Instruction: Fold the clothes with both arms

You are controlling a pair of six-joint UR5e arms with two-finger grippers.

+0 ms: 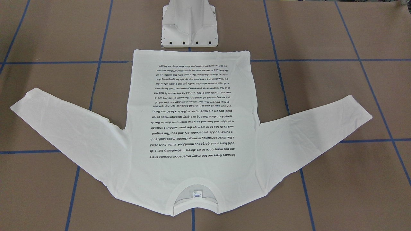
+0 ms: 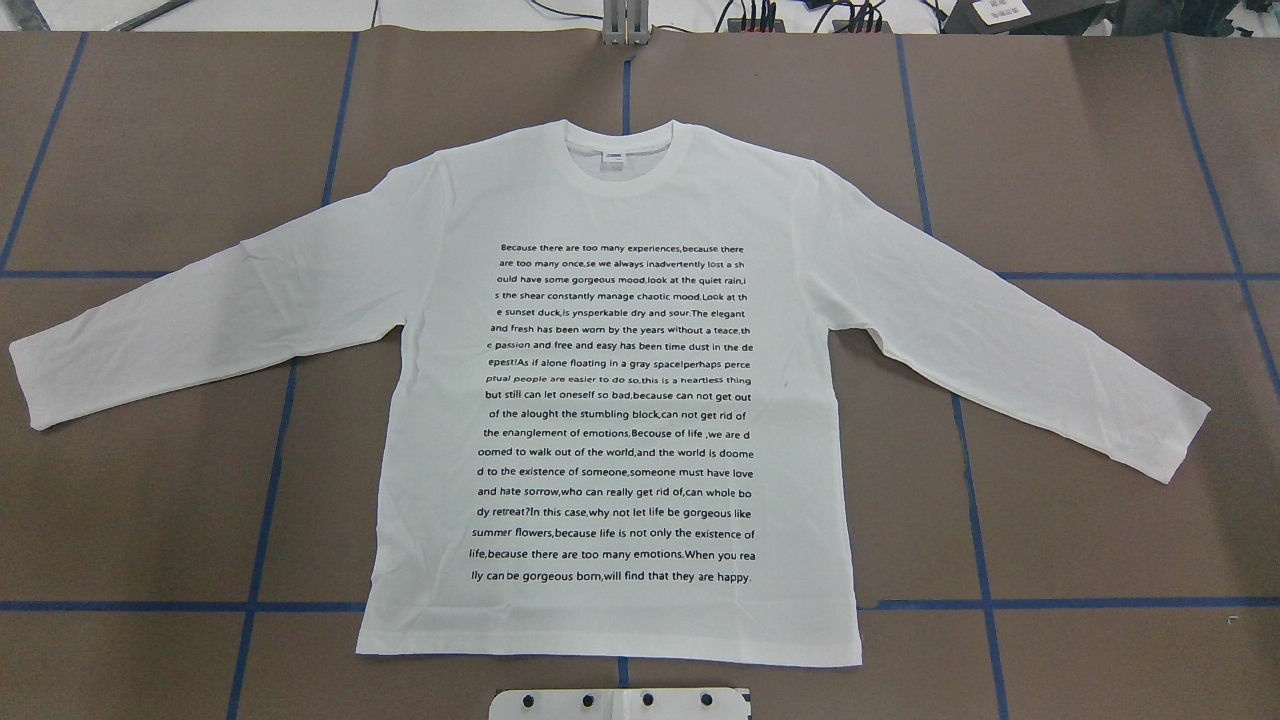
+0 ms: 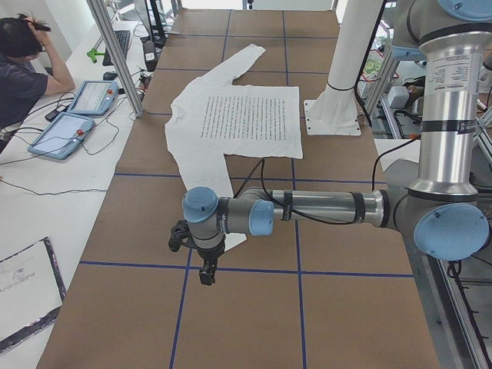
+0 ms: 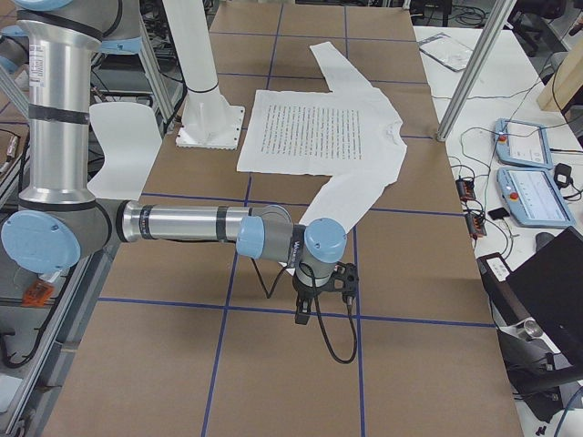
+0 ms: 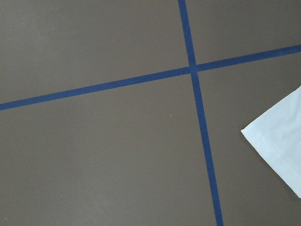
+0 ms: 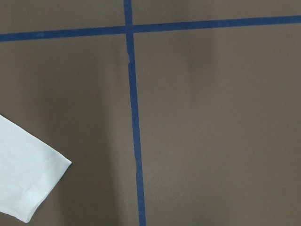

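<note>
Now the white long-sleeved T-shirt lies flat, printed side up, on the counter. Its hem is just in front of the white pedestal base, and its collar is on the side far from the base. The sleeves are spread out, one to each side of the base. No fold is made yet, I judge.

The left arm and the right arm each hang above the counter near a cuff, well apart from the base. Their jaws are wide apart.

The cloth looks thin, light and soft, so it will probably sag and wrinkle when lifted. I would pinch the left cuff and the right cuff at the edge, low against the counter, and carry each sleeve across the body.
</note>
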